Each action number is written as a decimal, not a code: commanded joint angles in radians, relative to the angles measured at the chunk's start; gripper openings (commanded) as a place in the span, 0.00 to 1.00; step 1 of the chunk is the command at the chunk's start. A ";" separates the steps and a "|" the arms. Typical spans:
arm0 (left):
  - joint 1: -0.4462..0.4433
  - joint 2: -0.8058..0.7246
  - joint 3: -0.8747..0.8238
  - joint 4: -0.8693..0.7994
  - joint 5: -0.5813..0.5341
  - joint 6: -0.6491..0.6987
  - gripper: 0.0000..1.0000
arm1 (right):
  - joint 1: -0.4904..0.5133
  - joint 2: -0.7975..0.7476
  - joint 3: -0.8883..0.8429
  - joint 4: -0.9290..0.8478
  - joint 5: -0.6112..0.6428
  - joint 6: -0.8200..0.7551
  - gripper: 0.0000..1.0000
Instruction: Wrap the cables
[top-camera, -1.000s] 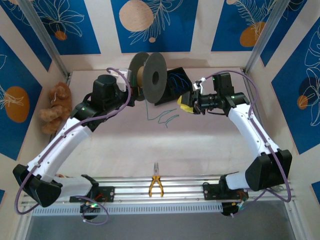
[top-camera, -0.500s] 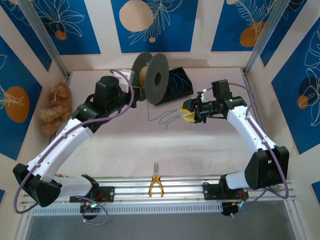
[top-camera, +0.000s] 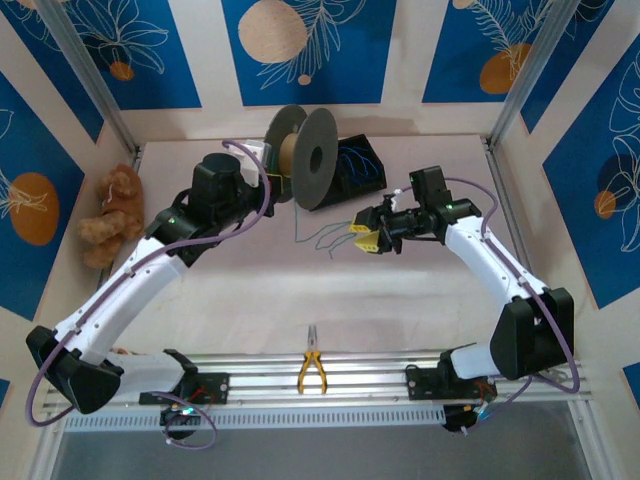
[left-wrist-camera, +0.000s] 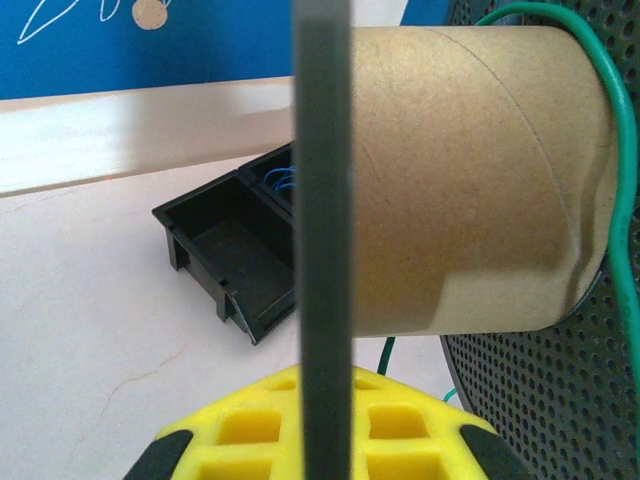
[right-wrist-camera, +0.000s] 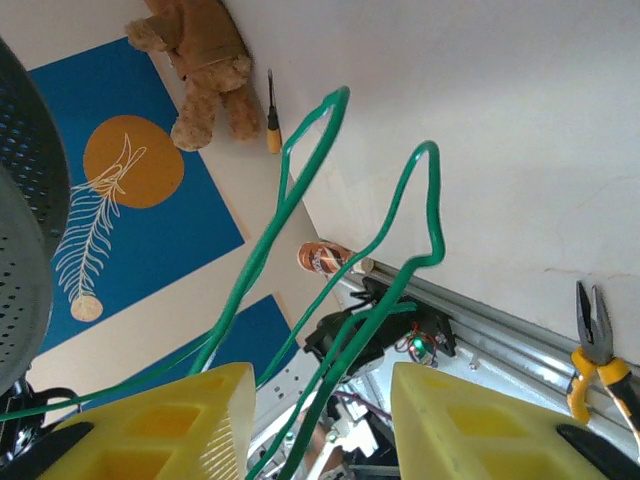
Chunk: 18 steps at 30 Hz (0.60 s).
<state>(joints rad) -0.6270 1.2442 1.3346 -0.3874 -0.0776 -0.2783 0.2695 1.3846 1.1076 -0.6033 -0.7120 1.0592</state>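
Note:
A thin green cable (top-camera: 326, 236) hangs in loose bends above the table in front of a dark spool (top-camera: 302, 154). It runs up to the spool's cardboard core (left-wrist-camera: 470, 180), where the green cable (left-wrist-camera: 626, 200) loops round once. My left gripper (left-wrist-camera: 322, 410) is shut on the edge of the spool's near flange (left-wrist-camera: 322, 200). My right gripper (top-camera: 363, 238) is open at the cable's right end. In the right wrist view the green strands (right-wrist-camera: 300, 190) pass between its yellow fingers (right-wrist-camera: 175, 425), untouched. Blue cables (top-camera: 357, 158) sit in the black box.
A black box (top-camera: 356, 172) stands just right of the spool. A teddy bear (top-camera: 110, 215) lies at the left wall. Yellow-handled pliers (top-camera: 312, 370) rest on the front rail. A small screwdriver (right-wrist-camera: 272, 125) lies beside the teddy bear (right-wrist-camera: 200, 60).
My right gripper has moved down a little and slightly toward the front, near the right end of the green cable. The left arm and spool have barely moved.

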 joint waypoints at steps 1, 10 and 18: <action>-0.013 -0.039 0.003 0.115 -0.011 0.011 0.00 | 0.007 0.011 -0.025 0.014 -0.031 0.049 0.38; -0.013 -0.044 0.038 0.080 -0.019 -0.032 0.00 | -0.012 0.035 -0.015 -0.015 0.038 -0.019 0.00; 0.069 0.034 0.299 -0.165 0.149 -0.158 0.00 | -0.097 0.063 0.005 -0.175 0.370 -0.275 0.00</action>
<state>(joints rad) -0.5961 1.2751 1.5032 -0.5510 -0.0315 -0.3618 0.2142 1.4277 1.0981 -0.6823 -0.5072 0.9092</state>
